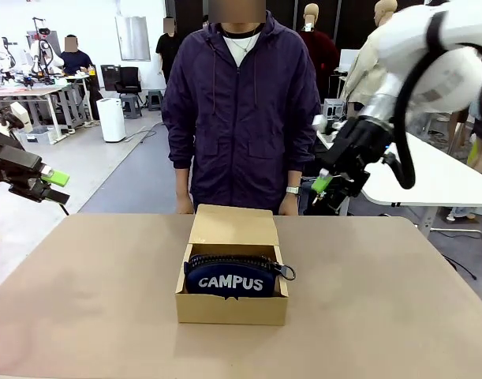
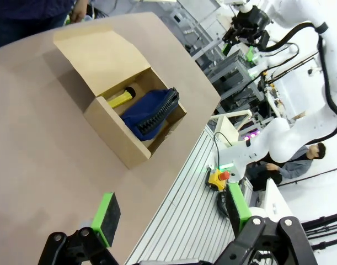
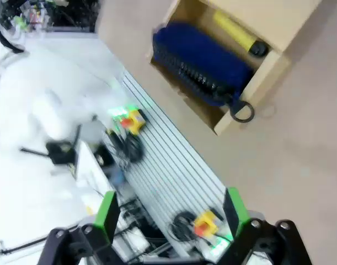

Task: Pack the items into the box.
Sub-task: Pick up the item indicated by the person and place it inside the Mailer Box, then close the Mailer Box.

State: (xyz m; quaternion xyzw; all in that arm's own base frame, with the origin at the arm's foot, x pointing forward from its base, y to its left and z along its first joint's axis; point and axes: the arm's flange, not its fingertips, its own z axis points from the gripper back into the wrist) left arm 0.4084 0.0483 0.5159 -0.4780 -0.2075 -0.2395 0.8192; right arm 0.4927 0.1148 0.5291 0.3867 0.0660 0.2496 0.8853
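Observation:
The brown cardboard box (image 1: 231, 309) stands mid-table with its flap lid (image 1: 233, 225) tipped back toward the person. Inside lies the navy "CAMPUS" pouch (image 1: 229, 282), its zip ring hanging over the right rim. My left wrist view shows the box (image 2: 116, 135) holding the pouch (image 2: 151, 113) with the yellow-and-black flashlight behind it. From the right wrist I look down on the box (image 3: 262, 83), pouch (image 3: 204, 63) and flashlight (image 3: 234, 33). My left gripper (image 1: 57, 188) (image 2: 172, 215) hovers open off the table's left edge. My right gripper (image 1: 329, 188) (image 3: 171, 212) hangs open, high at the far right, holding nothing.
A person in a dark purple jacket (image 1: 241, 103) stands at the far edge just behind the box, hands at the table edge. The tan tabletop (image 1: 398, 300) spreads bare around the box. A white table (image 1: 438, 178) stands behind at the right.

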